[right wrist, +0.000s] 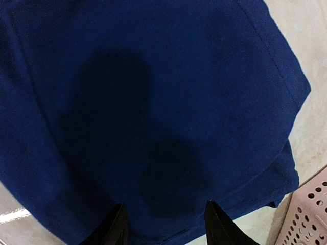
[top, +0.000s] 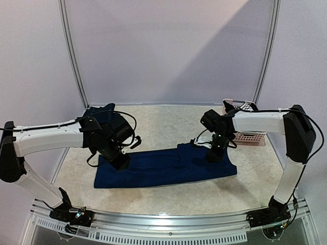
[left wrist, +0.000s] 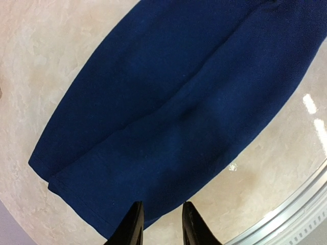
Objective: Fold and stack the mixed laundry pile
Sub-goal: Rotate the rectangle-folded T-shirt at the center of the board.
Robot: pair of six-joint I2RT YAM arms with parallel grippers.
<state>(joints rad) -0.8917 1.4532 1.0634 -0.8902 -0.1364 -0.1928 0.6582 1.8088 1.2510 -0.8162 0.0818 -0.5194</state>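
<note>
A navy garment [top: 168,167] lies folded into a long strip across the table [top: 168,122]. My left gripper [top: 121,162] hovers over its left end. In the left wrist view the left gripper [left wrist: 163,204] is open by a narrow gap above the cloth's hem [left wrist: 168,127], with nothing between the fingers. My right gripper [top: 214,153] hangs over the strip's right end. The right wrist view shows the right gripper [right wrist: 165,204] half open above the navy cloth [right wrist: 153,92], holding nothing. A second dark garment [top: 99,112] lies at the back left. A black-and-white striped piece [top: 246,106] sits in the basket.
A small pink perforated basket [top: 250,138] stands at the right, just behind my right arm; its corner [right wrist: 311,214] shows close to the cloth's edge. A metal rail [top: 168,220] runs along the table's near edge. White walls enclose the back and sides.
</note>
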